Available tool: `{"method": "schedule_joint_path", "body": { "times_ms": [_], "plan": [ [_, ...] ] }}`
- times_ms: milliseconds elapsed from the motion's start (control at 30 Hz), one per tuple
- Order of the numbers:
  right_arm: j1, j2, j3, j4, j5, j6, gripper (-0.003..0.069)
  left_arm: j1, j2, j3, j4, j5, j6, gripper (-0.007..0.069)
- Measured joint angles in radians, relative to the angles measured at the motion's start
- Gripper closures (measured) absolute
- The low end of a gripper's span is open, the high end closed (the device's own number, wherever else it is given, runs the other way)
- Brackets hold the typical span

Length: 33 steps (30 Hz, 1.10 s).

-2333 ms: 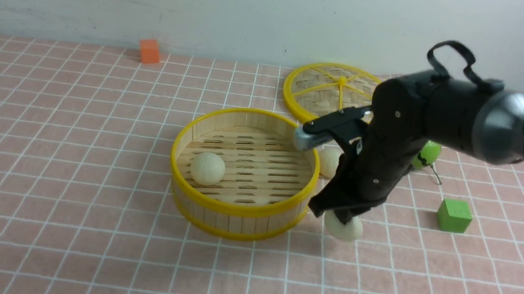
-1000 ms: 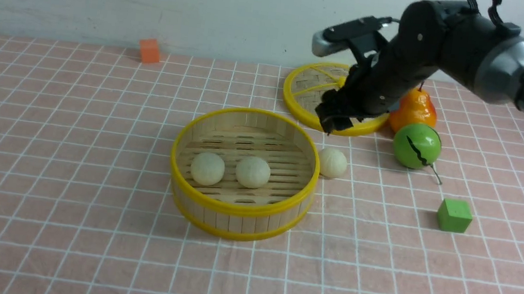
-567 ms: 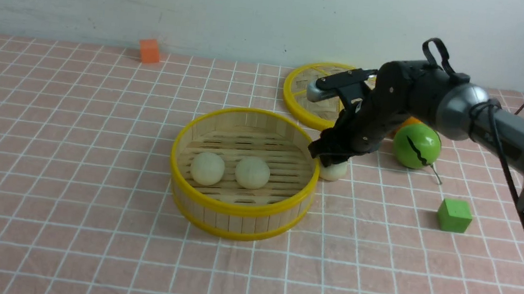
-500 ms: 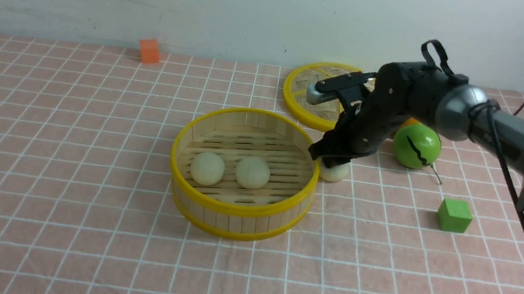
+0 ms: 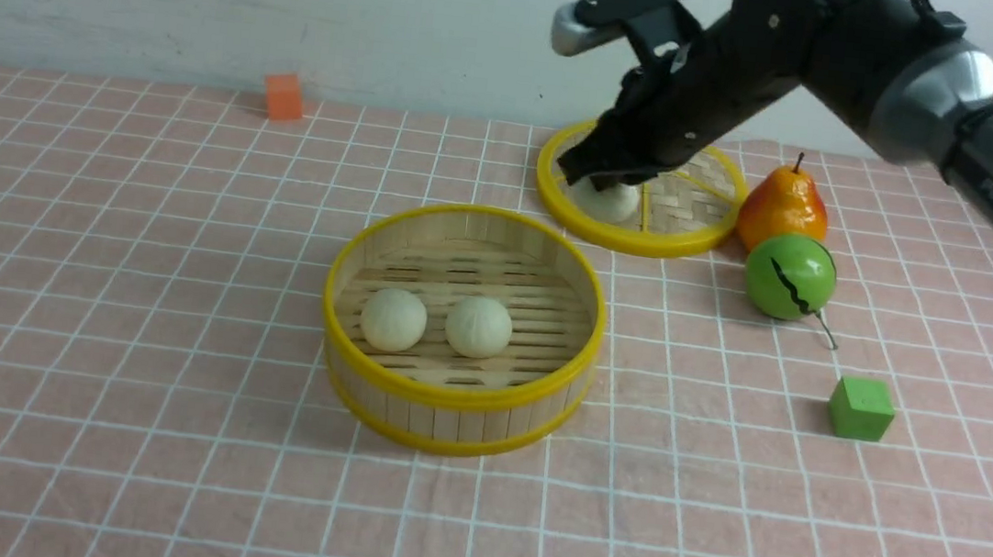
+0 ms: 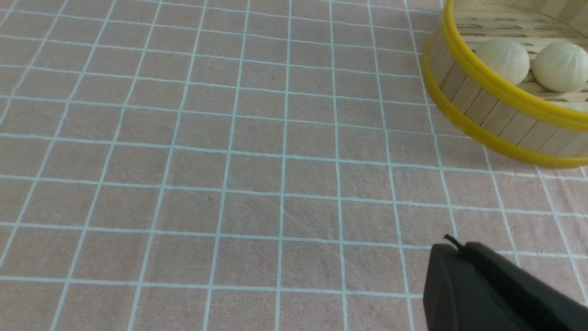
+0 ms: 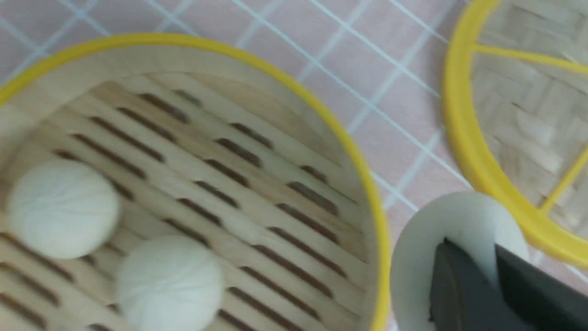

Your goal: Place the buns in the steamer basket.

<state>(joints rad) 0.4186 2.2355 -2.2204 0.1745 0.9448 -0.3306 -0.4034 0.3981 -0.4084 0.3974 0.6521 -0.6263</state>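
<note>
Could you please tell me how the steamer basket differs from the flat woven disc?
The steamer basket has upright slat walls; the woven disc lies flat. The basket's floor is slotted slats; the disc is woven, with yellow spokes. The basket sits nearer the robot than the disc. Both are round, with yellow rims.

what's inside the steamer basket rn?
Two cream-white round buns side by side on the slat floor of the yellow-rimmed bamboo steamer basket. Front view: near wall hides the floor's front strip. Outside, the right gripper holds the third bun.
</note>
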Motion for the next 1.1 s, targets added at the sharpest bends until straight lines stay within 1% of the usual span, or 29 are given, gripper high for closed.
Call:
{"method": "schedule_joint_path", "body": {
  "times_ms": [133, 267, 400, 467, 500, 533, 567, 600, 667, 700, 733, 767, 800, 867, 933, 1100],
  "plan": [
    [0.064, 0.055, 0.000, -0.020, 0.024, -0.049, 0.0642, 0.000, 0.000, 0.000, 0.000, 0.000, 0.000, 0.0629],
    [0.078, 0.118, 0.000, -0.080, 0.025, -0.054, 0.0641, 0.000, 0.000, 0.000, 0.000, 0.001, 0.000, 0.0627],
    [0.078, 0.153, 0.001, -0.088, 0.019, -0.054, 0.0624, 0.000, 0.000, 0.000, 0.000, 0.005, 0.000, 0.0626],
    [0.079, 0.159, 0.000, -0.087, 0.010, -0.034, 0.0554, 0.000, 0.000, 0.000, -0.001, 0.005, 0.000, 0.0624],
    [0.079, 0.159, 0.000, -0.087, 0.010, -0.031, 0.0547, 0.000, 0.000, 0.000, -0.001, 0.005, 0.000, 0.0624],
    [0.079, 0.159, -0.002, -0.087, 0.010, -0.019, 0.0515, 0.000, 0.000, 0.000, -0.001, 0.005, 0.000, 0.0624],
    [0.079, 0.160, -0.005, -0.087, 0.011, -0.009, 0.0471, 0.000, 0.000, 0.000, -0.001, 0.005, 0.000, 0.0623],
    [0.079, 0.161, -0.013, -0.087, 0.015, 0.013, 0.0407, 0.000, 0.000, 0.000, -0.001, 0.005, 0.000, 0.0622],
    [0.080, 0.160, -0.025, -0.087, 0.024, 0.029, 0.0335, 0.000, 0.000, 0.000, -0.001, 0.005, 0.000, 0.0620],
    [0.081, 0.158, -0.036, -0.087, 0.036, 0.033, 0.0278, 0.000, 0.000, 0.000, -0.001, 0.005, 0.000, 0.0620],
    [0.081, 0.154, -0.042, -0.087, 0.041, 0.034, 0.0243, 0.000, 0.000, 0.000, -0.001, 0.005, 0.000, 0.0620],
    [0.081, 0.151, -0.044, -0.087, 0.042, 0.036, 0.0237, 0.000, 0.000, 0.000, -0.001, 0.005, 0.000, 0.0620],
    [0.081, 0.145, -0.054, -0.087, 0.048, 0.036, 0.0199, 0.000, 0.000, 0.000, -0.002, 0.005, 0.000, 0.0620],
    [0.081, 0.122, -0.069, -0.085, 0.064, 0.037, 0.0165, 0.000, 0.000, 0.000, -0.002, 0.005, 0.000, 0.0620],
    [0.081, 0.104, -0.073, -0.083, 0.074, 0.037, 0.0156, 0.000, 0.000, 0.000, -0.002, 0.005, 0.000, 0.0620],
    [0.081, 0.032, -0.076, -0.080, 0.132, 0.039, 0.0165, 0.000, 0.000, 0.000, -0.002, 0.002, 0.000, 0.0617]
  ]
}}
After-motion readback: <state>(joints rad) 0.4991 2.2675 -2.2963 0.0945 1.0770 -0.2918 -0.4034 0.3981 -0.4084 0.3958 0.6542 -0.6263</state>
